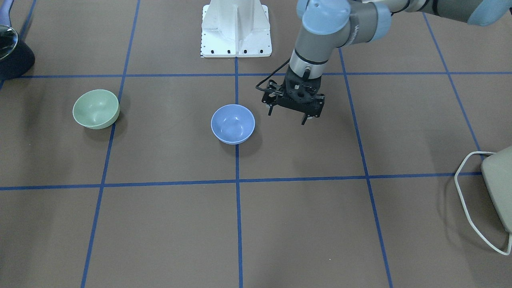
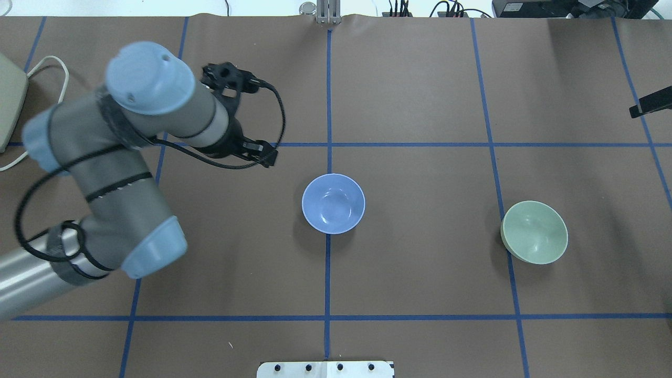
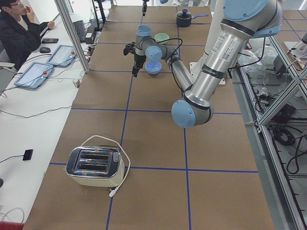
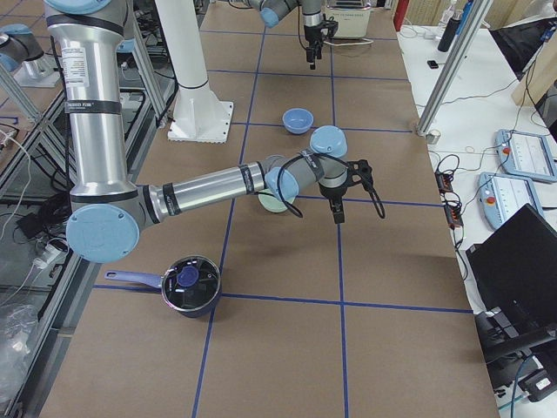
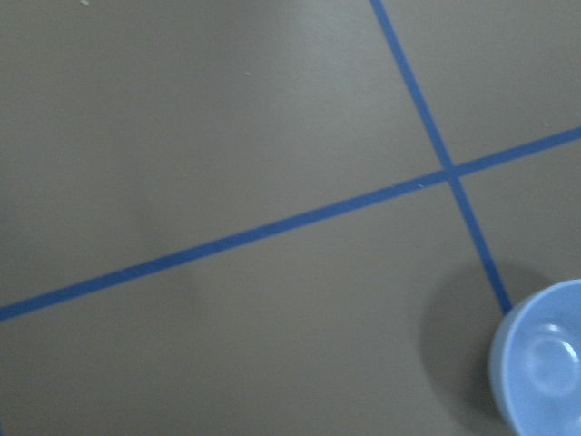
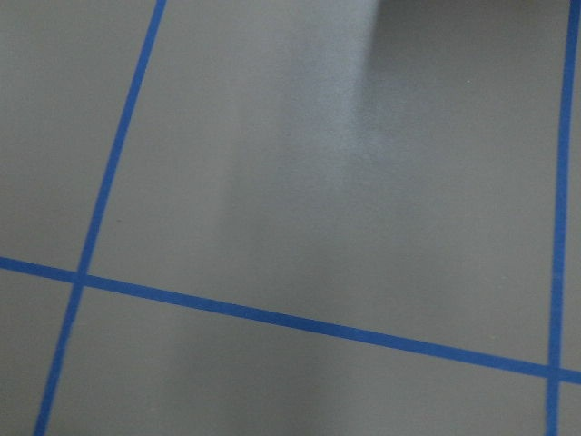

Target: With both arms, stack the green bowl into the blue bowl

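The blue bowl (image 1: 233,124) stands upright near the table's middle, on a blue tape line. It also shows in the overhead view (image 2: 333,203) and at the lower right of the left wrist view (image 5: 540,363). The green bowl (image 1: 96,109) stands upright and apart from it on the robot's right (image 2: 534,232). My left gripper (image 1: 287,116) hangs open and empty a little above the table, beside the blue bowl on the robot's left. My right gripper (image 4: 338,211) shows best in the exterior right view, above the table beyond the green bowl (image 4: 271,205). I cannot tell whether it is open.
A dark lidded pot (image 4: 187,287) sits at the robot's far right. A toaster (image 3: 93,165) with a white cord sits at the far left. The white pedestal (image 1: 236,30) stands at the robot's side. A person (image 3: 19,28) sits beside the table.
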Tool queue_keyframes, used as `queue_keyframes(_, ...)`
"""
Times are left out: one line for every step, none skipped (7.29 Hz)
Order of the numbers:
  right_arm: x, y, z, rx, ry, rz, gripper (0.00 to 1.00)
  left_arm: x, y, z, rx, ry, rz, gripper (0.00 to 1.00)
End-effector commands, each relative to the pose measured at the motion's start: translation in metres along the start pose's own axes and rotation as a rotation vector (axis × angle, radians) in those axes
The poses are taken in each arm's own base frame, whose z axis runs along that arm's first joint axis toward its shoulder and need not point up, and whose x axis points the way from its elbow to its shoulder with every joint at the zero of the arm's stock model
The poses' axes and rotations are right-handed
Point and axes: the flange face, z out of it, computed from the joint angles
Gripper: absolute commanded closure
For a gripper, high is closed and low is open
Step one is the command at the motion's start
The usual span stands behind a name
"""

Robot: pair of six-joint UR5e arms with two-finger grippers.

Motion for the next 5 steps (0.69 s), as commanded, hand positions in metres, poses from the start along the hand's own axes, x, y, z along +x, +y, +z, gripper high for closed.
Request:
queue_keyframes(-0.052, 0.039, 0.027, 0.003, 0.048, 0.055, 0.0, -0.147, 0.008, -0.039, -0.018, -0.05, 0.104, 0.01)
queue_keyframes(-0.059, 0.062, 0.034, -0.004, 0.037, 0.068, 0.0, -0.213, 0.017, -0.054, -0.032, -0.039, 0.099, 0.01)
queue_keyframes(-0.055, 0.081, 0.041, 0.003, 0.021, 0.061, 0.0, -0.283, 0.05, -0.059, -0.071, -0.005, 0.105, 0.01)
queue_keyframes(-0.039, 0.097, 0.044, 0.006, 0.027, 0.054, 0.0, -0.353, 0.102, -0.054, -0.113, -0.006, 0.069, 0.01)
queue_keyframes(-0.031, 0.106, 0.043, 0.009, 0.02, 0.048, 0.0, -0.395, 0.12, -0.059, -0.125, -0.027, 0.005, 0.01)
